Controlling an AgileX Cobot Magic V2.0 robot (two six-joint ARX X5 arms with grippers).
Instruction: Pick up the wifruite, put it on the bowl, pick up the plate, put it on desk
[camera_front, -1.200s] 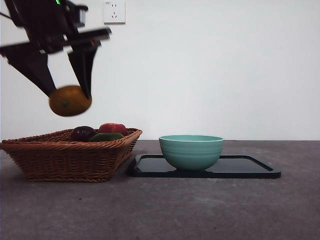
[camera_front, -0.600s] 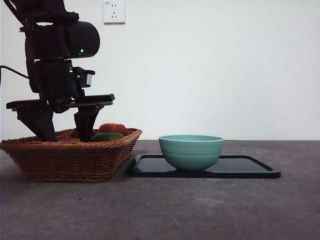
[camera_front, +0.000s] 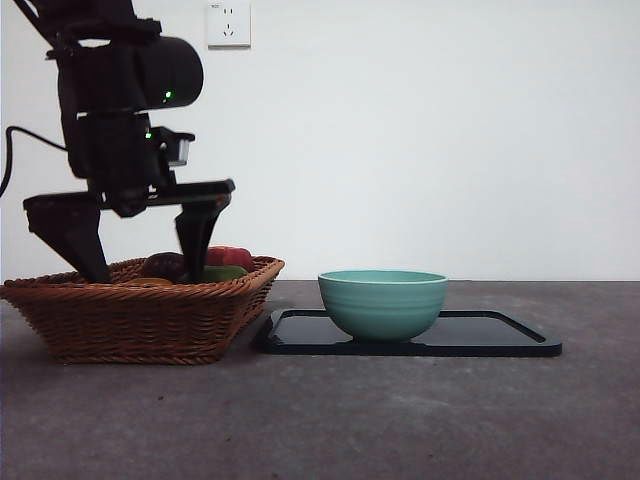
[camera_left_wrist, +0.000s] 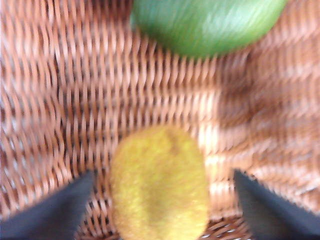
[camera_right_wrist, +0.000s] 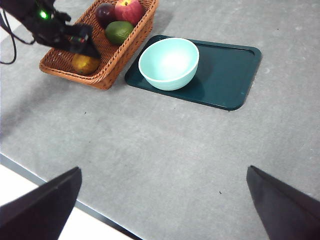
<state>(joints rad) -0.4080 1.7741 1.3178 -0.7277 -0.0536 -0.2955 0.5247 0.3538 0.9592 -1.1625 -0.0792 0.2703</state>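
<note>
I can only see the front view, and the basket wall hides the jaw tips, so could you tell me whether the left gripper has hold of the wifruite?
Observer: No. In the left wrist view the wifruite lies on the basket floor between the open jaws of the left gripper, with a gap on each side.
Operator: Is anything crowding it?
Observer: The green fruit lies beyond it, apart from it.
Operator: And is the bowl free inside?
Observer: The right wrist view shows nothing inside the bowl, seen from the right gripper, which hangs open high above the desk.
</note>
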